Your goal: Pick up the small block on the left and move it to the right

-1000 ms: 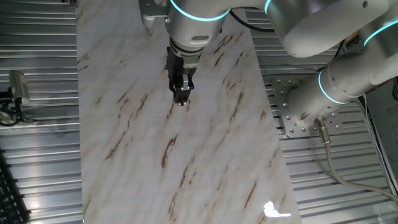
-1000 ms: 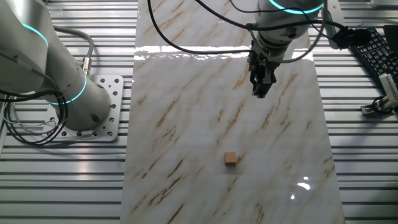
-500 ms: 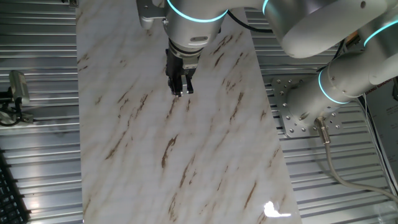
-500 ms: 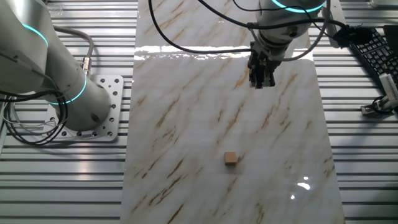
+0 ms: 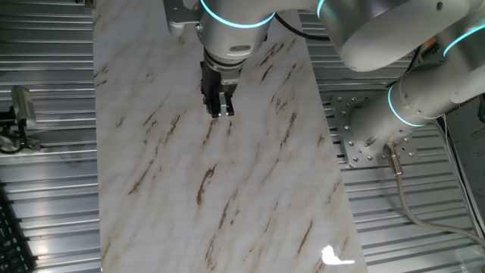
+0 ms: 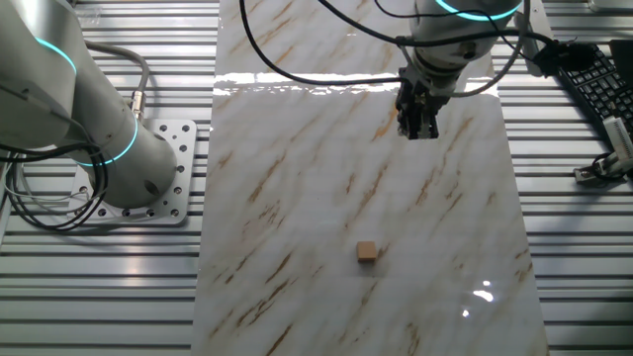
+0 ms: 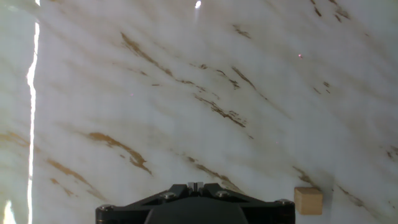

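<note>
The gripper [image 5: 220,112] hangs above the marble-patterned tabletop [image 6: 297,198], its fingers closed together and nothing between them. In the other fixed view the gripper [image 6: 418,131] is over the far part of the top, toward the right edge. The block [image 6: 367,251] lies alone on the surface well apart from it, nearer the front edge and about midway across. In the hand view the block [image 7: 308,201] sits low at the right, beside the gripper body.
</note>
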`<action>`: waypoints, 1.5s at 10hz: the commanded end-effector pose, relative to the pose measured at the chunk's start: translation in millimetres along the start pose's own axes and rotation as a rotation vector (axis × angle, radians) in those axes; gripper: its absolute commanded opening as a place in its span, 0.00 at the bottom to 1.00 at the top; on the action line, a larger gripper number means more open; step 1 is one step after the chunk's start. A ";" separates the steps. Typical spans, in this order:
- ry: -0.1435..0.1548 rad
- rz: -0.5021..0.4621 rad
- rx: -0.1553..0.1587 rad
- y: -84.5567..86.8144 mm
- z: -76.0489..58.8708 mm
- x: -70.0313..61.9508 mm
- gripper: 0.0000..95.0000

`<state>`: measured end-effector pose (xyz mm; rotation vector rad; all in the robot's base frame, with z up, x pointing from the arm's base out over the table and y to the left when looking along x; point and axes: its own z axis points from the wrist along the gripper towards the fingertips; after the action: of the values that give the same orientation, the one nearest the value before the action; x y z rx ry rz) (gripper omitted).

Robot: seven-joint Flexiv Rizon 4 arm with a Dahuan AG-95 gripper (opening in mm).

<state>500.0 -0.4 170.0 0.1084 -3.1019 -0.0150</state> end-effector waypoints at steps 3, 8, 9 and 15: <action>0.024 -0.002 0.004 -4.6 3.8 3.7 0.00; 0.025 -0.030 0.016 -27.9 11.6 13.6 0.00; 0.026 -0.029 0.036 -34.1 12.9 16.3 0.00; -0.006 -0.057 0.073 -75.0 41.0 39.4 0.00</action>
<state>463.4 -78.2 130.0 0.1985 -3.1042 0.0990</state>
